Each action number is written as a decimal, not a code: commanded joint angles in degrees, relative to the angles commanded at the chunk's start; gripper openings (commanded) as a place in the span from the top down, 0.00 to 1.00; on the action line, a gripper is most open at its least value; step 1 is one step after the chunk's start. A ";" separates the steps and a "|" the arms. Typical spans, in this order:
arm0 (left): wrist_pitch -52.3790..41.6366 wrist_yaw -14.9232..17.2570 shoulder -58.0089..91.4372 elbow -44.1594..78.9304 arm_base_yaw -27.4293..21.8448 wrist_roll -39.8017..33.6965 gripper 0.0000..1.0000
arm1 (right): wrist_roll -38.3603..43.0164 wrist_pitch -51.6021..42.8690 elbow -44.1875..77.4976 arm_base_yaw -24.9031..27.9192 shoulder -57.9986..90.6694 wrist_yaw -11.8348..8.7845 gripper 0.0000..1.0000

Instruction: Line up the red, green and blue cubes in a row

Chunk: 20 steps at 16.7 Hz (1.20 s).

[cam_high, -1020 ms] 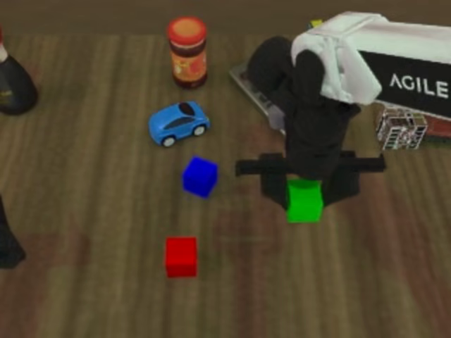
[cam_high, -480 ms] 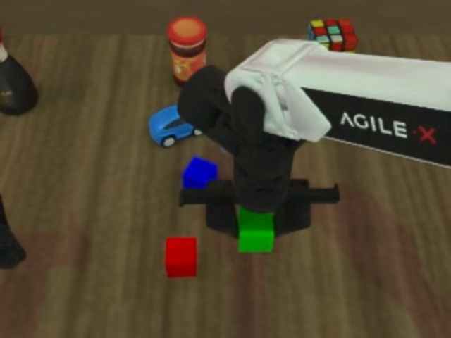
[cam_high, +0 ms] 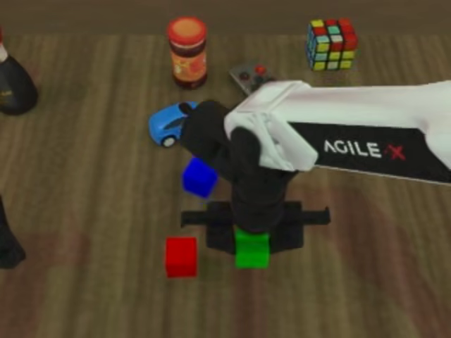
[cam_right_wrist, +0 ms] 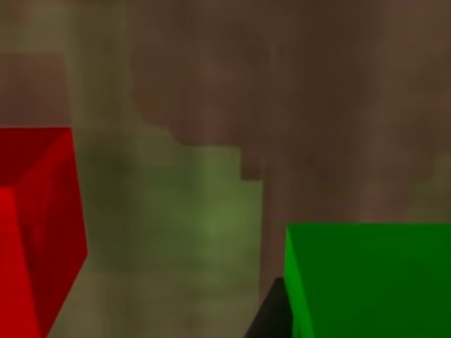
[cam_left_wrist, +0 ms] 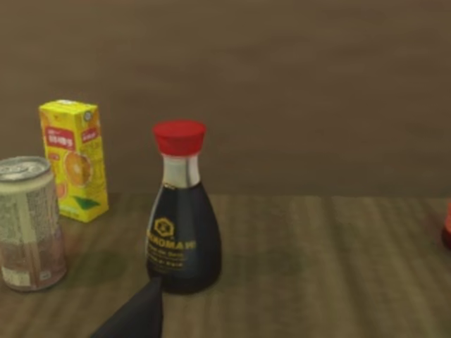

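Observation:
My right gripper is shut on the green cube, holding it low over the table just right of the red cube. A small gap separates the two. In the right wrist view the green cube fills one side and the red cube the other. The blue cube sits behind them, partly covered by the right arm. My left arm is parked at the table's left edge; only a dark fingertip shows in its wrist view.
A blue toy car and a red-lidded jar stand behind the blue cube. A multicoloured puzzle cube is at the back right. A soy sauce bottle stands at the far left, with a juice carton and can.
My right gripper carried the green cube leftward and toward the front, from right of centre to beside the red cube. The puzzle cube came into view as the arm moved off.

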 joint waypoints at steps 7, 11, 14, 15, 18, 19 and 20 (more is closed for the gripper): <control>0.00 0.00 0.00 0.00 0.00 0.00 0.00 | 0.09 3.45 -2.25 0.16 1.37 0.10 0.92; 0.00 0.00 0.00 0.00 0.00 0.00 0.00 | 0.09 3.45 -2.25 0.16 1.37 0.10 0.62; 0.00 0.00 0.00 0.00 0.00 0.00 0.00 | 0.09 3.45 -2.25 0.16 1.37 0.10 0.40; 0.00 0.00 0.00 0.00 0.00 0.00 0.00 | 0.09 3.45 -2.25 0.16 1.37 0.10 0.32; 0.00 0.00 0.00 0.00 0.00 0.00 0.00 | 0.09 3.45 -2.25 0.16 1.37 0.10 0.10; 0.00 0.00 0.00 0.00 0.00 0.00 0.00 | 0.09 3.45 -2.25 0.16 1.37 0.10 0.02; 0.00 0.00 0.00 0.00 0.00 0.00 0.00 | 0.09 3.45 -2.25 0.16 1.37 0.10 0.00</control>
